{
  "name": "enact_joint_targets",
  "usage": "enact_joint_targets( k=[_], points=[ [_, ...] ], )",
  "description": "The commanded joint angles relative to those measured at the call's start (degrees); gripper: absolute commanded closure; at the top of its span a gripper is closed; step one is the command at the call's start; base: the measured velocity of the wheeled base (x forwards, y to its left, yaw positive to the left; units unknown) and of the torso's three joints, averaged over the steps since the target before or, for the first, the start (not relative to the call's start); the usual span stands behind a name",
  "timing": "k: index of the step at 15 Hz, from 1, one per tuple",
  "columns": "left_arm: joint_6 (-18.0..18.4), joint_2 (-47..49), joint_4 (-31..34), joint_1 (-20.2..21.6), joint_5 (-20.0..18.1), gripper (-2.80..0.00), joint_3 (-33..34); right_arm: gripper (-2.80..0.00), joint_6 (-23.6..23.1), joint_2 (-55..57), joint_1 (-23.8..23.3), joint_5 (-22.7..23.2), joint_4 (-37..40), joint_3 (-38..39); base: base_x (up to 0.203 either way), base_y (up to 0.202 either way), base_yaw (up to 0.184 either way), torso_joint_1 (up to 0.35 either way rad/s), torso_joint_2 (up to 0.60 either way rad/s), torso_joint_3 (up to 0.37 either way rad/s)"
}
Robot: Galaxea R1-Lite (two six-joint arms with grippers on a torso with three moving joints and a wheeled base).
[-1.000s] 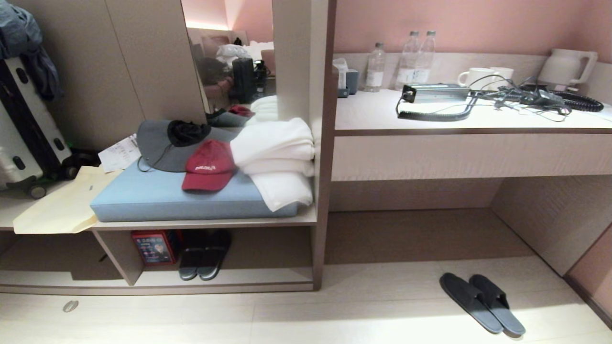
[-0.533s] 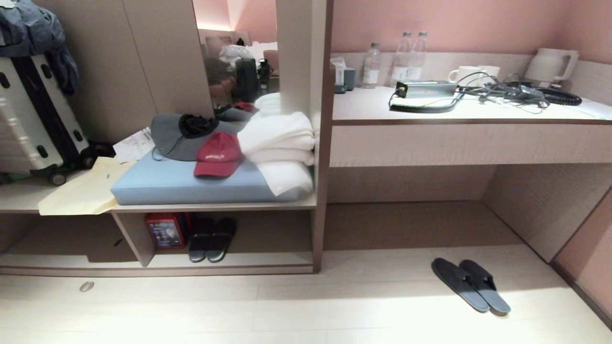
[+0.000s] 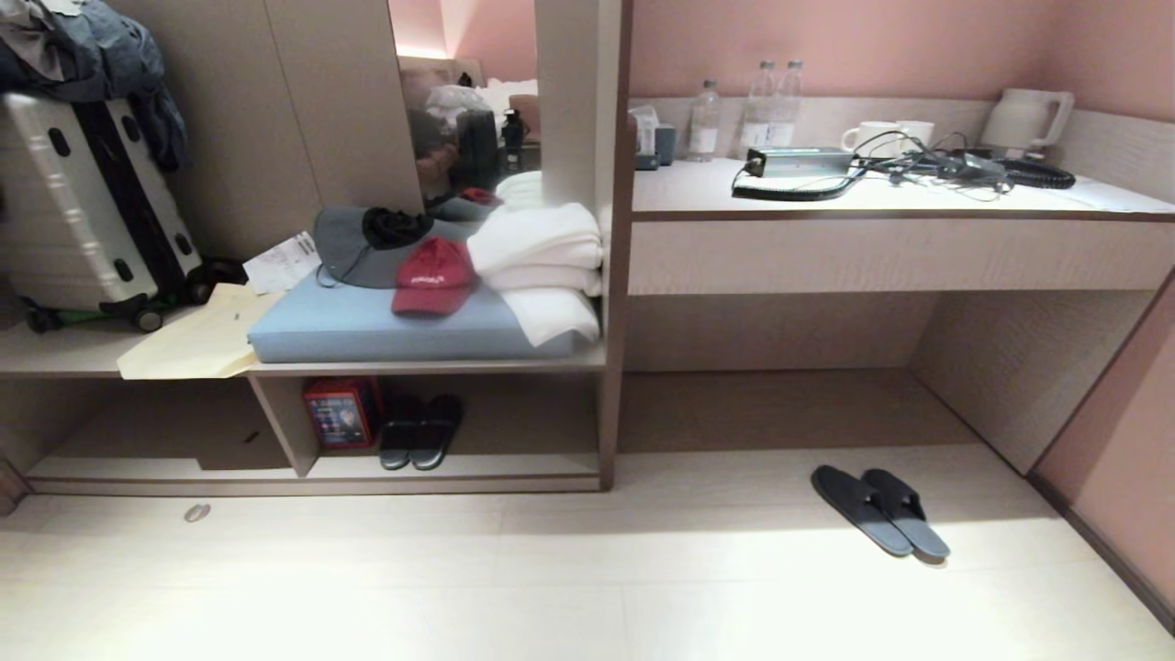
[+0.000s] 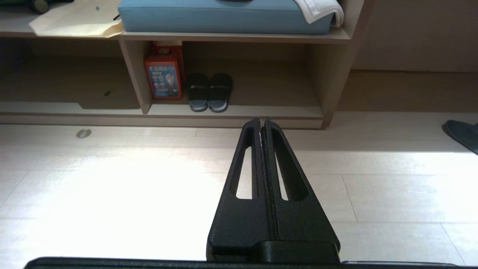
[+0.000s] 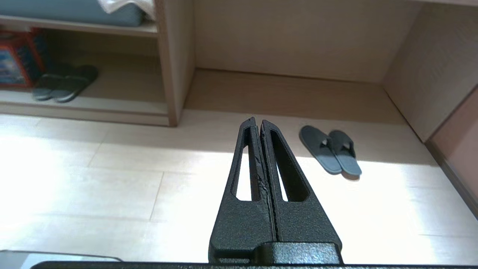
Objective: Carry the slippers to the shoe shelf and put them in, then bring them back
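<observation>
The slippers, a flat dark pair with grey-blue soles, lie side by side on the pale floor in front of the desk recess, and the right wrist view shows the slippers too. Only the tip of one slipper enters the left wrist view. The shoe shelf is the low cubby at the left, split by an upright divider. My left gripper and right gripper are both shut and empty, held above the floor well short of the slippers. Neither arm is in the head view.
Another dark pair and a red box sit in the shelf's right bay. Above lie a blue cushion, caps, white towels and a suitcase. The desk counter holds bottles, cups and cables.
The whole head view has shifted: the furniture and slippers now look smaller and further off, so the camera has drawn back. The things themselves have not moved.
</observation>
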Motion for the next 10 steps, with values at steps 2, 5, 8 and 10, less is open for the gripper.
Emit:
enact_joint_targets(
  k=[2, 5, 8, 10],
  points=[
    [-0.1, 0.0, 0.0, 0.0, 0.0, 0.00, 0.0, 0.00, 0.0, 0.1, 0.0, 0.0, 0.0, 0.0, -0.196, 0.000, 0.001, 0.004, 0.00, 0.000],
    [-0.1, 0.0, 0.0, 0.0, 0.0, 0.00, 0.0, 0.00, 0.0, 0.0, 0.0, 0.0, 0.0, 0.0, -0.196, 0.000, 0.000, 0.002, 0.01, 0.001],
    [-0.1, 0.0, 0.0, 0.0, 0.0, 0.00, 0.0, 0.00, 0.0, 0.0, 0.0, 0.0, 0.0, 0.0, -0.199, 0.000, 0.001, 0.006, 0.00, 0.007],
    [-0.1, 0.0, 0.0, 0.0, 0.0, 0.00, 0.0, 0.00, 0.0, 0.0, 0.0, 0.0, 0.0, 0.0, -0.196, 0.000, 0.003, 0.002, 0.00, 0.002]
  ],
)
